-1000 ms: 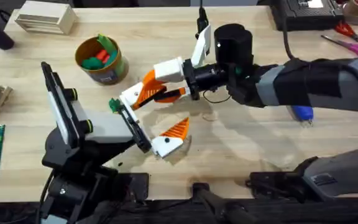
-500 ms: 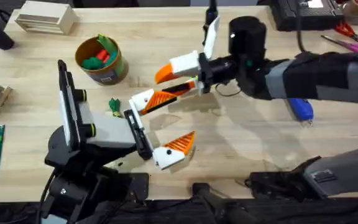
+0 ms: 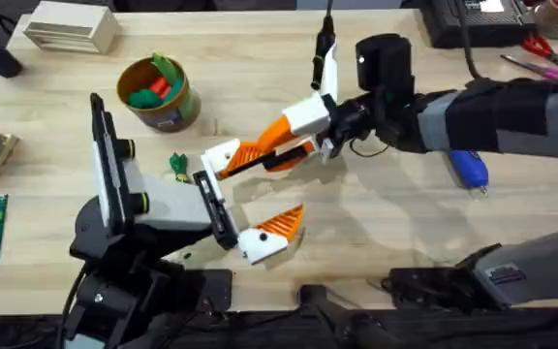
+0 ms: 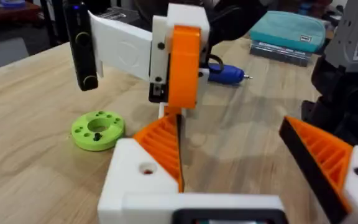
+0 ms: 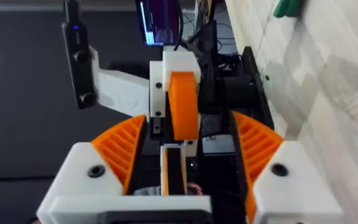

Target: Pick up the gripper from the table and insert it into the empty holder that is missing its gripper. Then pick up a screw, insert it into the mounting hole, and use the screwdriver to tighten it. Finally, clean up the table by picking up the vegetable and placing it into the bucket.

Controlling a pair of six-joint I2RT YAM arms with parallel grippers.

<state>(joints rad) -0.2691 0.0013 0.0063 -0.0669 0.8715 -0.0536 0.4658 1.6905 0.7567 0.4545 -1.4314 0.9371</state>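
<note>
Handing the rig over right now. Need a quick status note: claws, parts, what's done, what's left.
Left claw: open wide, orange tips on both fingers.
Right claw: open, straddling the tip of the left claw's far finger; can't tell if that tip is fully seated.
Green disc: on the table, dark spot in a small hole on its ring, screw unconfirmed.
Screwdriver: lying by the right arm, not held.
Vegetable: on the table, not in the bucket.
Left: confirm tip, screw, tighten, bin the vegetable.
</note>
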